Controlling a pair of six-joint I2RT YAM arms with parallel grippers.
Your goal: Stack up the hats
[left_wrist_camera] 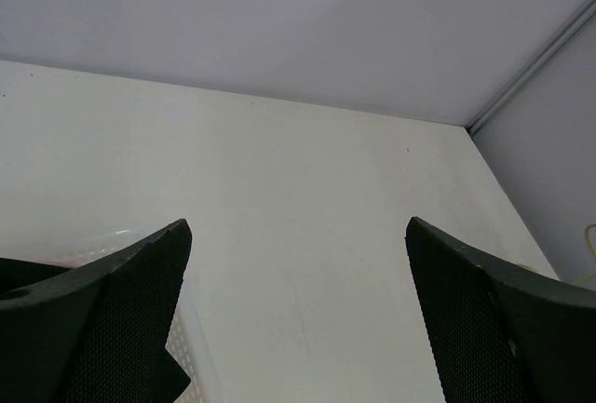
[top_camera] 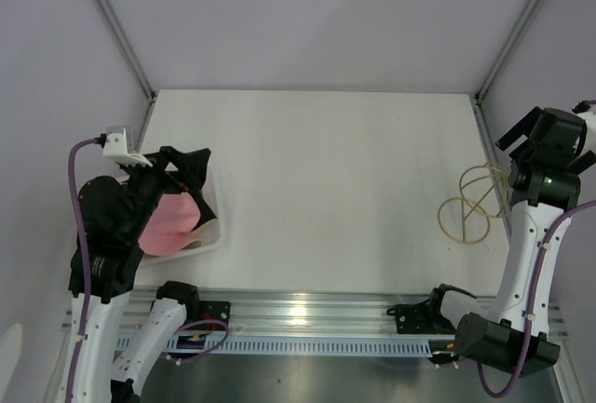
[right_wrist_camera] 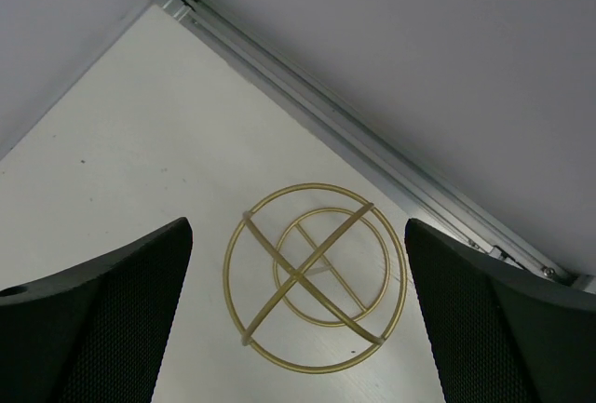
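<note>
Pink cloth catches the eye at the left edge of the overhead view: a pink hat (top_camera: 169, 221) lies bunched inside a white basket (top_camera: 220, 226) on the pale table (top_camera: 335, 180). The left claw (top_camera: 186, 168) hangs over the basket's upper end, high above the hat. From here I cannot tell whether the dark mass around it is all claw or partly cloth. At the right edge the right arm (top_camera: 523, 235) stands tall, and a gold wire stand (top_camera: 475, 203) sits on the table just beside it.

In the left wrist view the claw's two black fingers (left_wrist_camera: 112, 310) are spread wide with nothing between them, only bare table. A corner of the basket shows at the lower left, under the left finger. No hat shows in this view.

In the right wrist view the right claw (right_wrist_camera: 298, 231) is spread wide too and grips nothing. The wire stand lies on the table below it, in the lower middle of the frame.
</note>
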